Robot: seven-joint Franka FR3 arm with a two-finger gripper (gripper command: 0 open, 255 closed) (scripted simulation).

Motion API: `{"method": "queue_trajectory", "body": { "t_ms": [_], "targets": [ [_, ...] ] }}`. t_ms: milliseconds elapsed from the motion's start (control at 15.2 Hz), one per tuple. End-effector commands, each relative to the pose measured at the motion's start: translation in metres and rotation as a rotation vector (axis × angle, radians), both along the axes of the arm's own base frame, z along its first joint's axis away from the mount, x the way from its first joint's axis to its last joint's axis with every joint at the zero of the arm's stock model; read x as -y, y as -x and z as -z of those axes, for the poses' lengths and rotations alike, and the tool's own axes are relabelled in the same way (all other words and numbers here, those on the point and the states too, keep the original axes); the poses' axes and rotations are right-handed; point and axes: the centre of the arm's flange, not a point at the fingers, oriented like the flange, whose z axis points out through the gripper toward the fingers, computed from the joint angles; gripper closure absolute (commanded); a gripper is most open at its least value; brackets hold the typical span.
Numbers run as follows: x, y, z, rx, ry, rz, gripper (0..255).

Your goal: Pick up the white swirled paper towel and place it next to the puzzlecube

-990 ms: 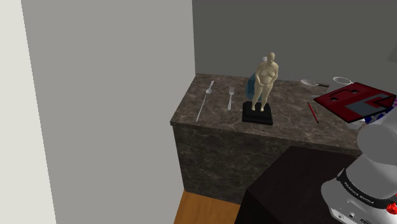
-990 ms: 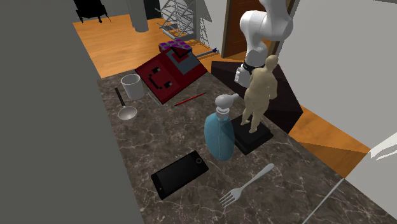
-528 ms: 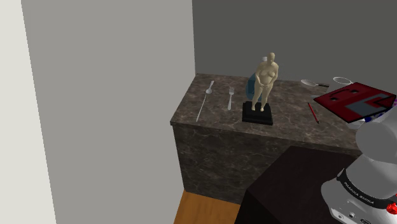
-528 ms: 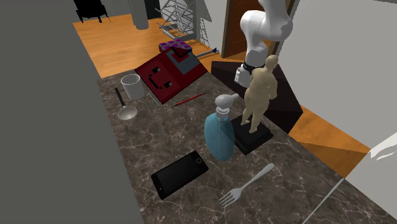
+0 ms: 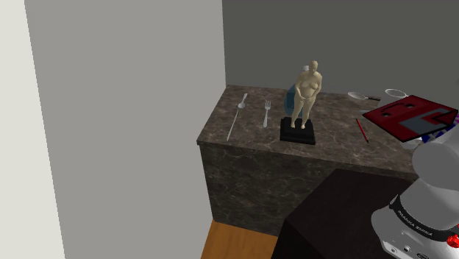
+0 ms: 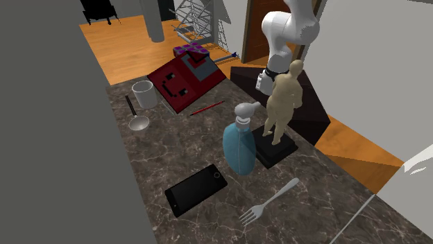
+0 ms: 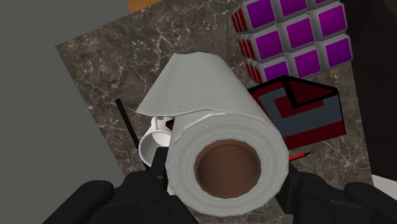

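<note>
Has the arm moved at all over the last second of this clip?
Yes, slightly. In the second exterior view the arm has moved slightly since both earlier pictures; the gripper holds the paper towel roll.

I'm seeing the paper towel (image 7: 210, 127) plain white with a fine ribbed weave, its core brown. The puzzle cube (image 7: 292, 35) shows purple squares on a white grid, with one side red, I think. The box (image 7: 299, 111) is dark red with a grey-blue panel and black edging. The counter (image 6: 173, 159) is dark brown marble with pale veins. The figurine (image 6: 283, 100) is beige on a black base; the bottle (image 6: 241, 151) is blue.
</note>
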Motion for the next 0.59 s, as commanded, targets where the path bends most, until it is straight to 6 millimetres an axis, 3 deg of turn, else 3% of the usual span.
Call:
{"method": "queue_trajectory", "body": {
  "t_ms": [0,528],
  "targets": [
    [0.001,0.000,0.010,0.000,0.001,0.000,255],
    [0.001,0.000,0.052,0.000,0.001,0.000,255]
  ]
}}
